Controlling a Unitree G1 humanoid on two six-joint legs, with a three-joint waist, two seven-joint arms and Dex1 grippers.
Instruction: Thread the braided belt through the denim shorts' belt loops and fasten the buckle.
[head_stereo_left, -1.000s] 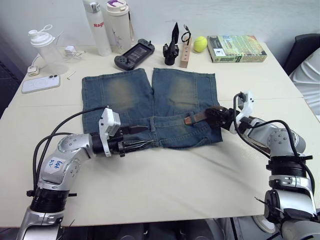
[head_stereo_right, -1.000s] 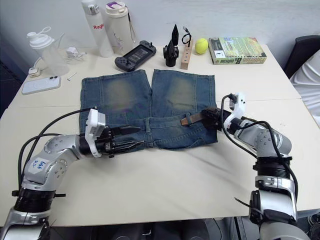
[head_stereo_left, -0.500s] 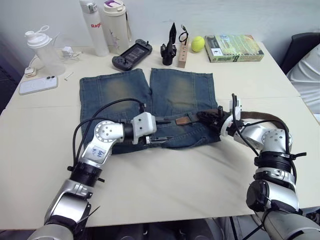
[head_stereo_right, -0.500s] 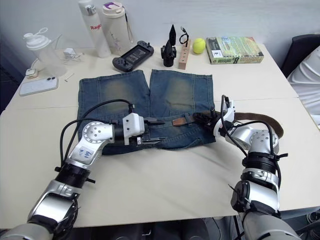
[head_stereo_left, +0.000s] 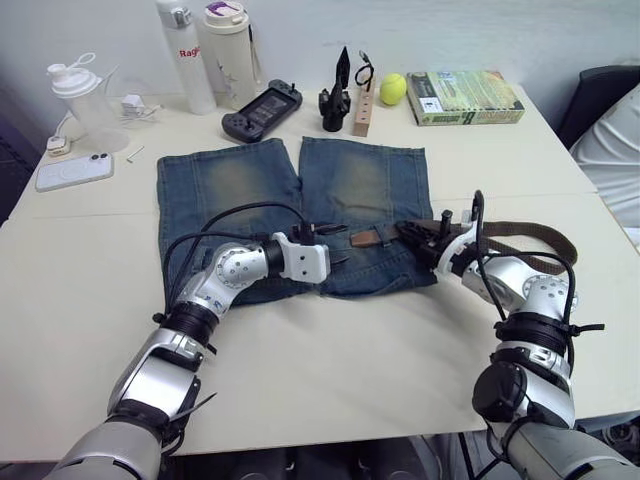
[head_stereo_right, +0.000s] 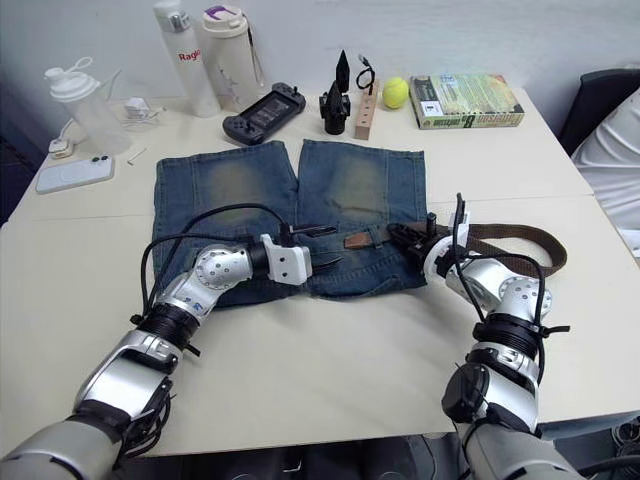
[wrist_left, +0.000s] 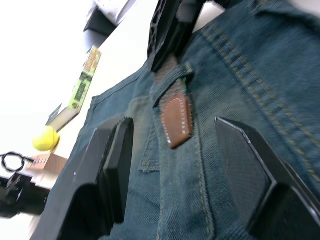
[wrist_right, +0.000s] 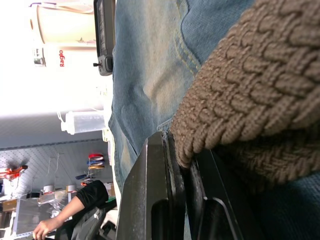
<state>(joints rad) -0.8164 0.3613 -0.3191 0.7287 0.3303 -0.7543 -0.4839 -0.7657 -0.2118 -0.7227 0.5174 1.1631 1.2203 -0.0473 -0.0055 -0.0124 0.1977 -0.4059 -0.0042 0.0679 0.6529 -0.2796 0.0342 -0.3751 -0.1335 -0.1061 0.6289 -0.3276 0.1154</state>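
The denim shorts (head_stereo_left: 290, 190) lie flat on the table, waistband toward me. The braided belt (head_stereo_left: 520, 232) runs from a loose curve on the table at the right onto the waistband. Its smooth brown leather end (wrist_left: 177, 121) pokes out from under a belt loop (wrist_left: 172, 82). My left gripper (head_stereo_left: 338, 245) is open, one finger on each side of that leather end, touching nothing. My right gripper (head_stereo_left: 415, 235) is shut on the braided part (wrist_right: 250, 95) at the waistband's right side. The buckle is hidden.
Along the far edge stand two bottles (head_stereo_left: 200, 50), a game controller (head_stereo_left: 262, 108), a black stand (head_stereo_left: 335, 95), a wooden block (head_stereo_left: 365, 110), a tennis ball (head_stereo_left: 392, 88) and a book (head_stereo_left: 465, 95). A shaker bottle (head_stereo_left: 85, 100) and phone (head_stereo_left: 72, 172) lie far left.
My left gripper has moved right along the waistband up to the belt's leather end. My right gripper, still holding the belt, has shifted slightly left. The camera has also shifted.
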